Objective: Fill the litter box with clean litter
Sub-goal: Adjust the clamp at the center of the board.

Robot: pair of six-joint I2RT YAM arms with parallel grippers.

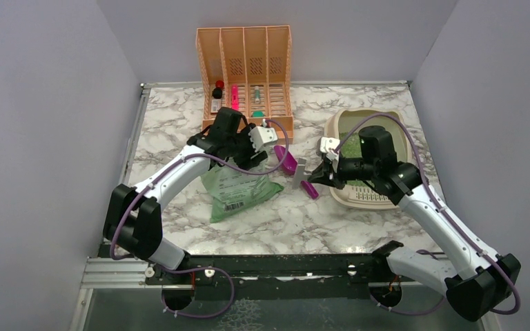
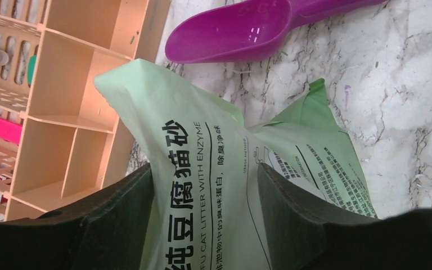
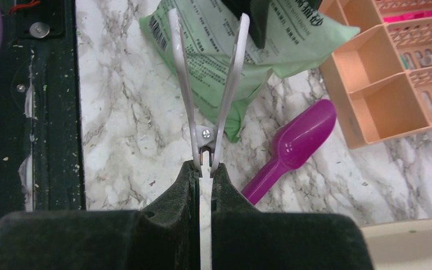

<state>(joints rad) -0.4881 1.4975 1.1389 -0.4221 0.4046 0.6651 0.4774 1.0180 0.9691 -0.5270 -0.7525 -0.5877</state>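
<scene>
The beige litter box (image 1: 339, 194) sits at the right, with green clean litter (image 1: 350, 127) showing at its far end; my right arm hides most of it. A corner of the litter box (image 3: 410, 242) shows in the right wrist view. My right gripper (image 3: 203, 166) (image 1: 326, 171) is shut on a white clip (image 3: 208, 132), whose two arms spread forward in a V. My left gripper (image 2: 205, 174) (image 1: 248, 157) is closing on a raised fold of the pale green litter bag (image 2: 214, 185) (image 1: 238, 187), both fingers (image 2: 124, 219) still open around its sides.
A purple scoop (image 1: 288, 161) (image 2: 230, 34) (image 3: 292, 149) lies on the marble between the bag and the box. The peach file organizer (image 1: 245, 62) (image 2: 73, 112) (image 3: 382, 95) stands just behind the bag. Grey walls enclose three sides; a black rail (image 3: 50, 112) runs along the near edge.
</scene>
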